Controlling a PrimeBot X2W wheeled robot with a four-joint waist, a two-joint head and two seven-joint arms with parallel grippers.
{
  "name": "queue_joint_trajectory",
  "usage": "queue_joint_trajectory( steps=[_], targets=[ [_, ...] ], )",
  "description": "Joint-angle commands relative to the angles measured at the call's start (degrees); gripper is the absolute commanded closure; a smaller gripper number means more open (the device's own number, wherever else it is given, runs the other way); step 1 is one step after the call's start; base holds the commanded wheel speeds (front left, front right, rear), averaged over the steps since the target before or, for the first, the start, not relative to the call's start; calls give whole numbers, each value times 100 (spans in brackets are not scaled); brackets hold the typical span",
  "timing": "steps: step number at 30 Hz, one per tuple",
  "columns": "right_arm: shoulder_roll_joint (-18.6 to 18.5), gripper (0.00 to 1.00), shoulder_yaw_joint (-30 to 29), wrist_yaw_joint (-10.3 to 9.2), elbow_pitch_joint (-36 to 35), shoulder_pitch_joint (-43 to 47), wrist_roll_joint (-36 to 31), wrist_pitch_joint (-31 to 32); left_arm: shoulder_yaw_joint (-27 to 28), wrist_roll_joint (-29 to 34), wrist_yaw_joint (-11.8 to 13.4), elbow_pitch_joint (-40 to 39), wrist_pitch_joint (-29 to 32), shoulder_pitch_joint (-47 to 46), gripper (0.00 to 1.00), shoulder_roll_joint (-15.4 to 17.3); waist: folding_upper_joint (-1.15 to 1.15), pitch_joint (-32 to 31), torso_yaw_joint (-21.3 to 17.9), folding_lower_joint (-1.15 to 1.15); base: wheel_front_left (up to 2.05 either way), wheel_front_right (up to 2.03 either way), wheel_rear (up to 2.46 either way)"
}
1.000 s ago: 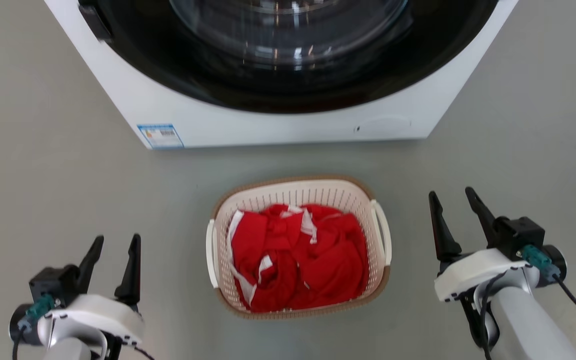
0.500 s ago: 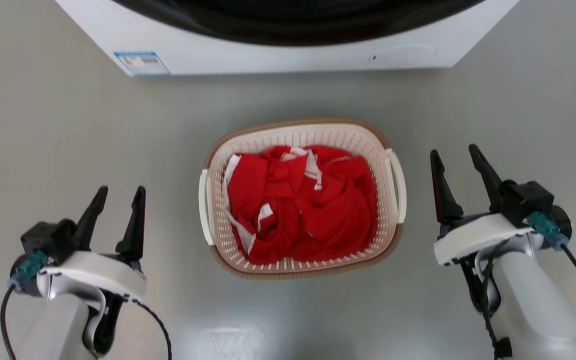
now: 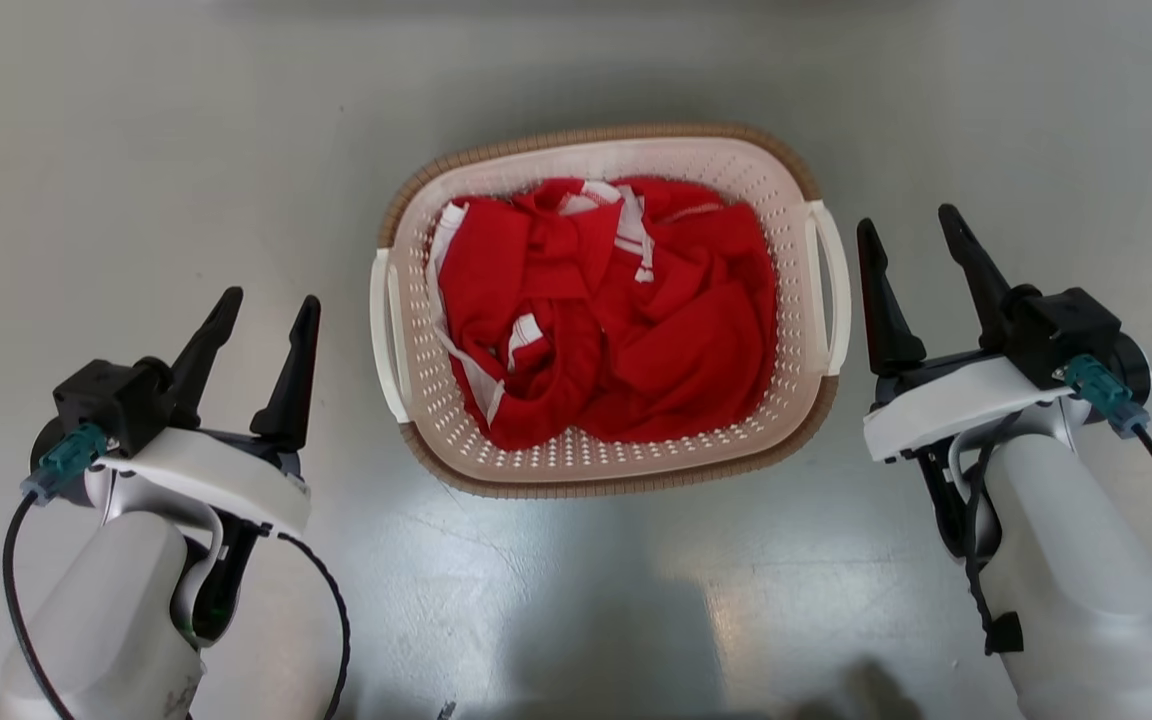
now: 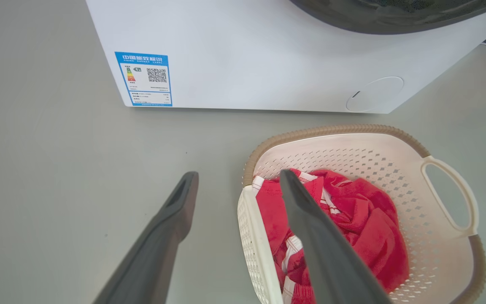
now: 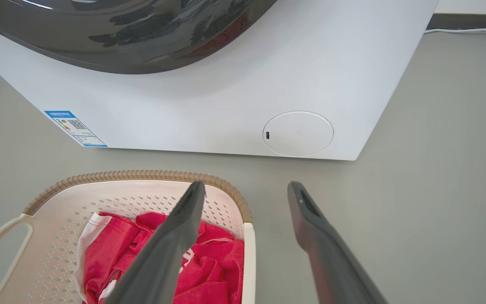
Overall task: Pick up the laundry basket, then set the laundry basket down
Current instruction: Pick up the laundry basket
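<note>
On the floor (image 3: 136, 150), between your left gripper (image 3: 271, 298) and right gripper (image 3: 906, 218), both with fingers (image 3: 288, 380) parted and empty, the laundry basket (image 3: 596, 137) of red cloth (image 3: 656, 330) looks light and stiff; take its white side handles (image 3: 842, 300).

laundry basket (image 3: 596, 460): 1 | white handles (image 3: 829, 285): 2, one on each side of the basket | red-and-white laundry (image 3: 626, 320): 1 heap inside the basket, pieces uncountable | claws: 2, left claw (image 3: 272, 297) and right claw (image 3: 907, 218) flanking the basket | dark fingers (image 3: 294, 370): 4, two per claw | washer (image 4: 247, 55): 1, beyond the basket | blue label (image 4: 145, 79): 1 | round cover (image 4: 374, 93): 1
</note>
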Motion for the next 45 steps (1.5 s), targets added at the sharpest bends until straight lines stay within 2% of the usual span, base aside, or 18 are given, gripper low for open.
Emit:
queue_joint_trajectory(
  steps=[1, 12, 21, 34, 45],
  targets=[
    [29, 0, 128, 18, -77, 46, 22, -71, 114, -85, -33, -54, -52, -98, 0, 240, 0, 178, -31, 0, 0, 0, 0],
    [29, 0, 187, 18, 6, -231, 53, -71, -493, -465, -33, 416, -52, -734, 0, 259, 0, 773, -74, 0, 0, 0, 0],
    [29, 0, 304, 18, 247, -373, 126, -71, -1033, -680, -33, 1172, -52, -1186, 0, 160, 0, 925, -103, 0, 0, 0, 0],
    [29, 0, 628, 18, 863, -690, 246, -71, -1663, -1208, -33, 2075, -52, -1719, 0, -48, 0, 1067, -148, 0, 0, 0, 0],
    [29, 0, 880, 18, 1655, -1146, 535, -71, -1925, -1340, -33, 2390, -52, -1918, 0, -132, 0, 1162, -56, 0, 0, 0, 0]
  ],
)
